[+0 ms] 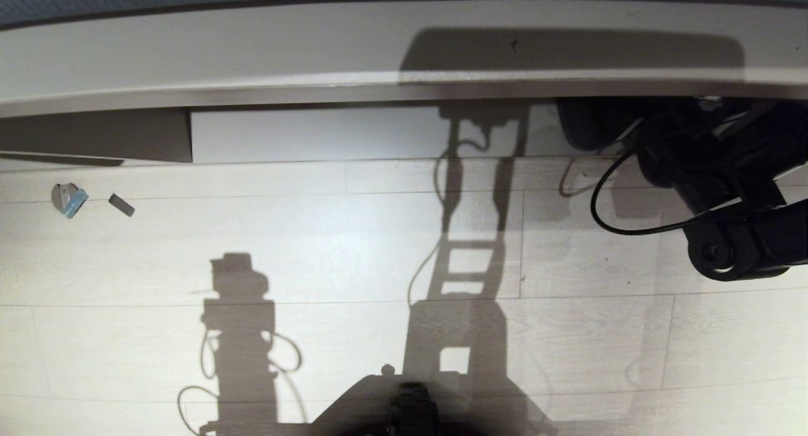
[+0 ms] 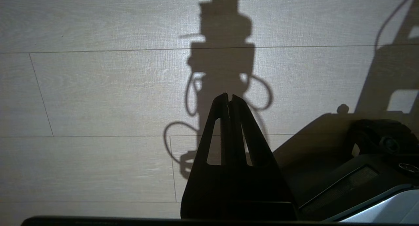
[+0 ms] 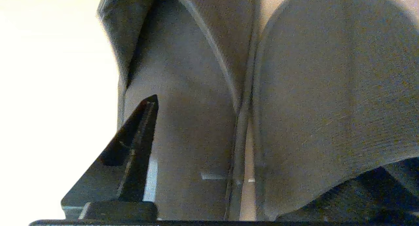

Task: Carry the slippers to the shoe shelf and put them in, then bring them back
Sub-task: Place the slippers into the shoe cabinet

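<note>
Right wrist view: right gripper [image 3: 262,173], fingers spread wide, one dark finger [image 3: 131,160] on the outer side of one slipper, the other finger [image 3: 376,193] low beside the second. Slippers [image 3: 327,98]: grey fabric pair, side by side and touching, filling the space between the fingers; not pinched. Pale bright surface alongside them, too washed out to identify.

Head view: right arm [image 1: 726,190], black, cable looped below it, reaching under the front edge of the taupe unit, into the shoe shelf [image 1: 379,133]; gripper and slippers hidden there. Shelf has a pale panel and a dark upright divider toward its left end.

Left wrist view: left gripper [image 2: 229,98], fingertips pressed together, empty, hanging above the light plank floor [image 2: 98,88] beside the robot's base.

Floor, far left near the unit: small grey-and-blue scrap [image 1: 68,200]; small dark block [image 1: 121,204].
</note>
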You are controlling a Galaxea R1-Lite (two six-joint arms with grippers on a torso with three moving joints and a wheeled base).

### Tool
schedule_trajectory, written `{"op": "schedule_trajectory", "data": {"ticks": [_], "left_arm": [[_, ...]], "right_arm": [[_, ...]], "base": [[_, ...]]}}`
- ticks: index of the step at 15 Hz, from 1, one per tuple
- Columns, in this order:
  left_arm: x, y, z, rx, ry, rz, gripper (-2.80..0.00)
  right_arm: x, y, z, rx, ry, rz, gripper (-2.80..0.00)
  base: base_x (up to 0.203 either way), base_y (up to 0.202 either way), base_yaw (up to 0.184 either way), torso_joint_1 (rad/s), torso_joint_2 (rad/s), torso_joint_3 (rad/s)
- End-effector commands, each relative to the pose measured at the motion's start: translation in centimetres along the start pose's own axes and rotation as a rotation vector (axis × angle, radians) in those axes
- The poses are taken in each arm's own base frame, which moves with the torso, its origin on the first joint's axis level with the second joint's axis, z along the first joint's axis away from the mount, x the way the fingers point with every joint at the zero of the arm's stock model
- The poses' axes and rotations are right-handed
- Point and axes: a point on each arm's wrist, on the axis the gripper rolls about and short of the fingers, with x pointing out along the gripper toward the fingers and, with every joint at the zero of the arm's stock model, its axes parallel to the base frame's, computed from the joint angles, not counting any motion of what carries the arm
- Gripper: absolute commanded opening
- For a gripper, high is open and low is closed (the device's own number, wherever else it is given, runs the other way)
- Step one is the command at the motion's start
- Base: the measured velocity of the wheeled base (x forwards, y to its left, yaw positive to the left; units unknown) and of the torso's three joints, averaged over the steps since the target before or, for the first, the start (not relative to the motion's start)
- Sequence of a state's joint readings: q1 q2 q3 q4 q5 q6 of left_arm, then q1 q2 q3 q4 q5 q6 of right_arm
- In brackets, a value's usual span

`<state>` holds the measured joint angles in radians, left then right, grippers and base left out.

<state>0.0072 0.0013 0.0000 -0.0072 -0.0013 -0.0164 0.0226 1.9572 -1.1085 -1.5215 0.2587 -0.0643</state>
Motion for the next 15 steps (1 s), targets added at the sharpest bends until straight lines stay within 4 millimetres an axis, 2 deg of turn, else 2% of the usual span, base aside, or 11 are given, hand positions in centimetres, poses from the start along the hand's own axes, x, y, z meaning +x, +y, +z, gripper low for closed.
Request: {"op": "schedule_trajectory", "data": {"ticks": [1, 12, 15], "left_arm": [[0.0, 0.0, 0.0, 0.0, 0.0, 0.0, -2.8], [0.0, 0.0, 0.0, 0.0, 0.0, 0.0, -2.8], [0.0, 0.0, 0.0, 0.0, 0.0, 0.0, -2.8]], "right_arm": [[-0.4, 0.1, 0.3, 0.0, 0.002, 0.007, 0.0], [-3.6, 0.9, 2.2, -0.036, 0.062, 0.062, 0.0], [-3.4, 0.4, 2.2, -0.066, 0.056, 0.051, 0.0]], "base": [[0.0, 0.0, 0.0, 0.0, 0.0, 0.0], [0.0, 0.0, 0.0, 0.0, 0.0, 0.0], [0.0, 0.0, 0.0, 0.0, 0.0, 0.0]]}}
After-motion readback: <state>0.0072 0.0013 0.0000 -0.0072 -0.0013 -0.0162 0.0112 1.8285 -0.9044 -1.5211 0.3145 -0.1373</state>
